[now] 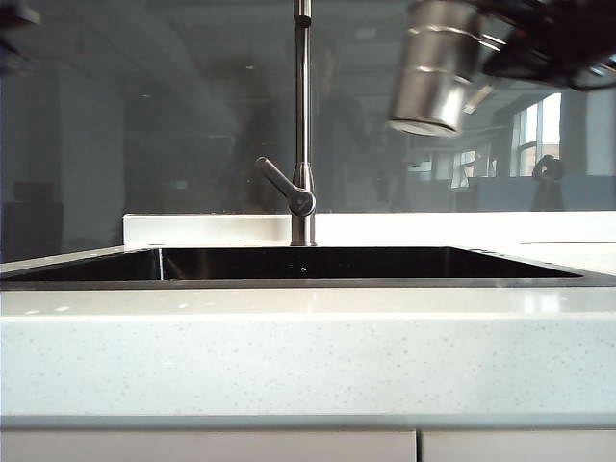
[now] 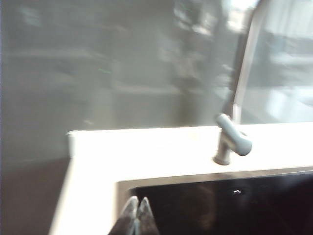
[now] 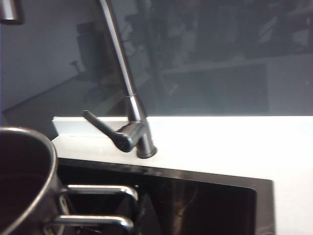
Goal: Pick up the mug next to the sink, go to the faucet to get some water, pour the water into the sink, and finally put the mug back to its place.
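The shiny steel mug [image 1: 435,67] hangs tilted high up, to the right of the faucet [image 1: 302,115] and above the right part of the sink [image 1: 289,265]. My right gripper [image 1: 500,48] is shut on the mug's thin handle [image 3: 98,205]. The right wrist view has the mug's rim [image 3: 24,181] close by, with the faucet [image 3: 128,93] and its lever [image 3: 105,128] beyond. My left gripper [image 2: 137,203] is shut and empty, over the sink's [image 2: 220,205] near left corner, with the faucet [image 2: 242,88] off to one side.
White speckled counter [image 1: 308,356] surrounds the sink. Its raised back ledge [image 1: 212,228] runs behind the faucet. A dark glass wall [image 1: 144,125] stands right behind that. The faucet's spout end [image 3: 11,12] shows high in the right wrist view.
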`<state>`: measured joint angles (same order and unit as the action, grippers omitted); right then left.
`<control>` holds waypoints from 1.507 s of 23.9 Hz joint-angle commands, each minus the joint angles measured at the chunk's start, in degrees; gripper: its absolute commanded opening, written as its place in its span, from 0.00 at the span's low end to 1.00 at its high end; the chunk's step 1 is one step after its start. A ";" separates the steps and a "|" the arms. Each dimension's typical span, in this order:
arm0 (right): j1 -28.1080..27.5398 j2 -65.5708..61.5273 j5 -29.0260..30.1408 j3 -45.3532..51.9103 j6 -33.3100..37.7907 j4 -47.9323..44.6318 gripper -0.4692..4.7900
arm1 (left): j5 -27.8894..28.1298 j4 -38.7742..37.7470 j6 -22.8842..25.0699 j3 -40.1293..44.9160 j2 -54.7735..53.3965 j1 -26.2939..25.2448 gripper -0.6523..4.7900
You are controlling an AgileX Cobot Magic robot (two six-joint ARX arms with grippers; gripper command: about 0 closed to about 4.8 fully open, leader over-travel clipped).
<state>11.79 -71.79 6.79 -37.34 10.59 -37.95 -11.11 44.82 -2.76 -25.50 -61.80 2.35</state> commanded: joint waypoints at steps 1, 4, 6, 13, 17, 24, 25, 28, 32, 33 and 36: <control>3.30 -1.03 -3.26 -4.42 0.04 2.62 0.08 | -6.71 6.47 -2.71 -12.55 -14.93 -0.20 0.11; 4.96 -2.95 -3.48 -8.17 -0.15 7.32 0.08 | -14.78 8.11 -3.67 -22.01 -25.35 -0.26 0.11; 5.35 -5.31 -3.43 -11.76 -0.50 10.08 0.08 | -19.69 7.19 -3.69 -29.16 -32.09 -0.31 0.11; 7.56 -19.23 -4.28 -30.73 -6.80 20.26 0.08 | -36.68 4.13 -11.80 -62.53 -60.22 -0.52 0.28; 8.09 -26.16 -4.07 -39.28 -8.39 21.51 0.08 | -41.07 2.32 -16.02 -76.52 -70.44 -0.09 0.28; 9.70 -35.08 -3.87 -52.02 -12.15 24.96 0.08 | -44.65 1.75 -20.87 -93.35 -80.96 1.46 0.35; 10.25 -35.87 -3.91 -53.83 -12.20 25.05 0.08 | -44.63 -0.04 -20.13 -96.02 -81.99 2.12 0.35; 10.45 -35.95 -4.52 -55.41 -12.22 25.59 0.08 | -44.50 -3.98 -17.46 -99.71 -83.23 3.48 0.35; 10.73 -35.93 -4.28 -55.91 -12.22 25.05 0.08 | -42.47 -9.79 -11.23 -101.02 -83.34 4.79 0.35; 10.73 -35.93 -4.28 -55.91 -12.22 25.22 0.08 | -42.27 -10.80 -10.47 -101.00 -83.34 4.90 0.35; 10.73 -35.93 -4.26 -55.89 -12.55 26.38 0.08 | -42.27 -14.14 -8.41 -100.91 -83.43 5.31 0.35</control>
<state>22.44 -108.22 2.57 -92.86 -1.91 -10.17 -53.56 31.90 -13.02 -126.32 -145.49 7.84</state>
